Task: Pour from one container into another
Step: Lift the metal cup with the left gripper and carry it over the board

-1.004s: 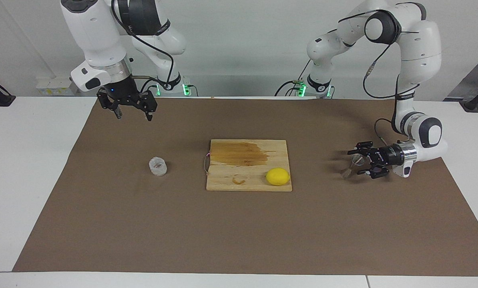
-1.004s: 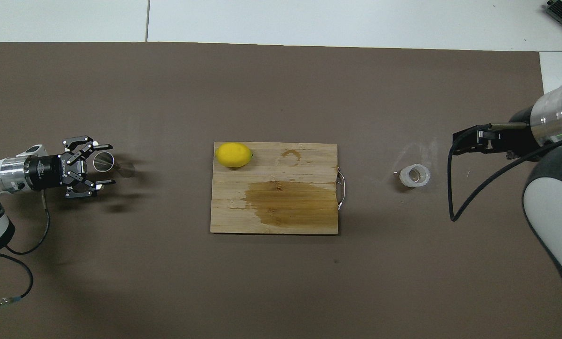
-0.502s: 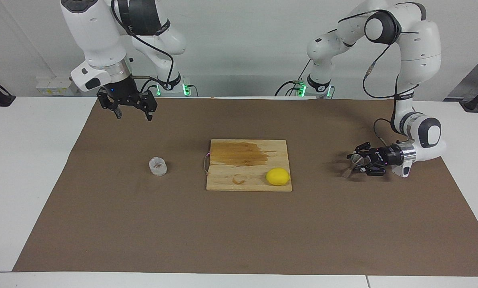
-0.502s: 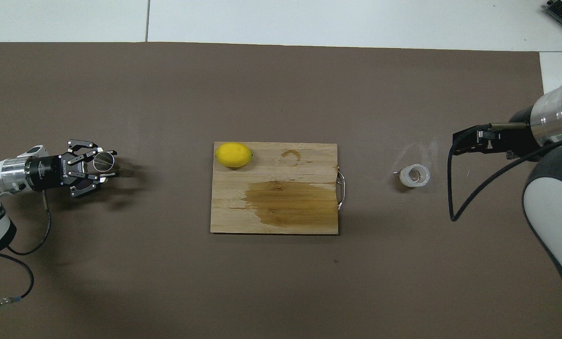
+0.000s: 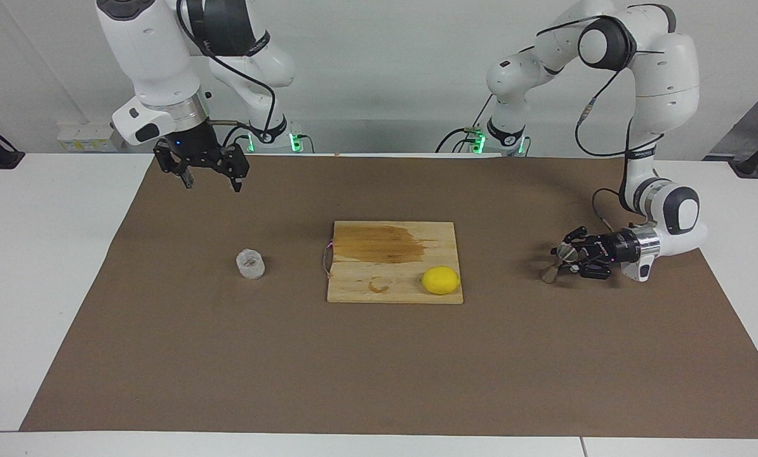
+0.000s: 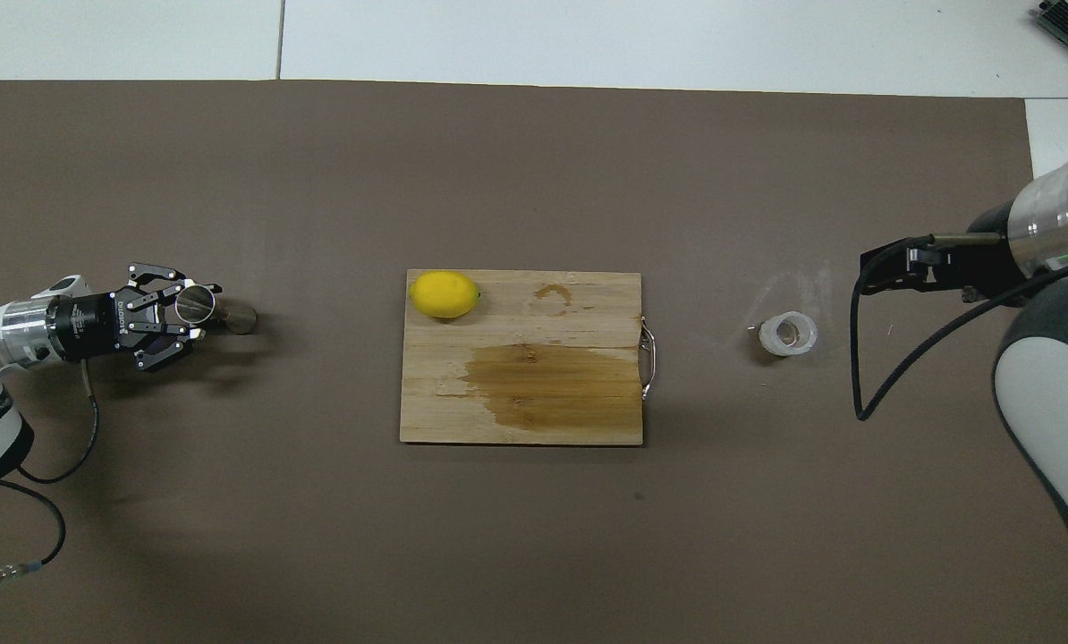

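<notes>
The silvery metal jigger (image 5: 558,263) (image 6: 216,311) stands upright on the brown mat toward the left arm's end of the table. My left gripper (image 5: 567,259) (image 6: 203,310) reaches in sideways, low over the mat, and is shut on the jigger's waist. The squat clear textured cup (image 5: 251,264) (image 6: 789,334) stands upright on the mat toward the right arm's end. My right gripper (image 5: 212,183) (image 6: 867,272) hangs open in the air above the mat, over a spot close to the cup, with nothing between its fingers.
A wooden cutting board (image 5: 353,289) (image 6: 436,416) with a metal handle lies mid-table and has a dark wet patch on it. A yellow lemon (image 5: 440,280) (image 6: 445,294) sits on the board's corner. The brown mat (image 5: 379,368) covers most of the white table.
My left gripper went from open around the jigger to shut on its waist. The right arm has stayed in place, and the cup has not moved.
</notes>
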Motion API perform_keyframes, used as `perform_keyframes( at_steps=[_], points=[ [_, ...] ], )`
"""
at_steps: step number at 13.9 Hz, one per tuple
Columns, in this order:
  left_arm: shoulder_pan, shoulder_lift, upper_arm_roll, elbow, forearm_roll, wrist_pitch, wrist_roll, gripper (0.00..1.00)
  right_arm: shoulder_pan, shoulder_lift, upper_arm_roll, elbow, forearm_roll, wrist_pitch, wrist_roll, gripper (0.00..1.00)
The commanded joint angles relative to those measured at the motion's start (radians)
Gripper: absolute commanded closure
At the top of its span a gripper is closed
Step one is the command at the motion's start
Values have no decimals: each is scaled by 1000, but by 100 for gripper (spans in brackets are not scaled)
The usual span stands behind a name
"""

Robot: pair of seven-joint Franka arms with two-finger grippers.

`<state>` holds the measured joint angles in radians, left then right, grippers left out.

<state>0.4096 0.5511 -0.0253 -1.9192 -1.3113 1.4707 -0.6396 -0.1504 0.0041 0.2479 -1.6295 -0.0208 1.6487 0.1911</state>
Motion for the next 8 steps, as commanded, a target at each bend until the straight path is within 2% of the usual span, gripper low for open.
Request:
perform_keyframes(
  at_steps=[1, 5, 8],
  points=[
    [-18, -14, 5, -20, -46, 8, 0, 100, -9, -7, 5, -1, 2, -7, 2, 0],
    [-25, -52, -30, -4, -89, 40, -116, 100, -9, -7, 5, -1, 2, -7, 2, 0],
    [-67, -97, -38, -9, -127, 71, -170, 100, -9, -7, 5, -1, 2, -7, 2, 0]
  ],
)
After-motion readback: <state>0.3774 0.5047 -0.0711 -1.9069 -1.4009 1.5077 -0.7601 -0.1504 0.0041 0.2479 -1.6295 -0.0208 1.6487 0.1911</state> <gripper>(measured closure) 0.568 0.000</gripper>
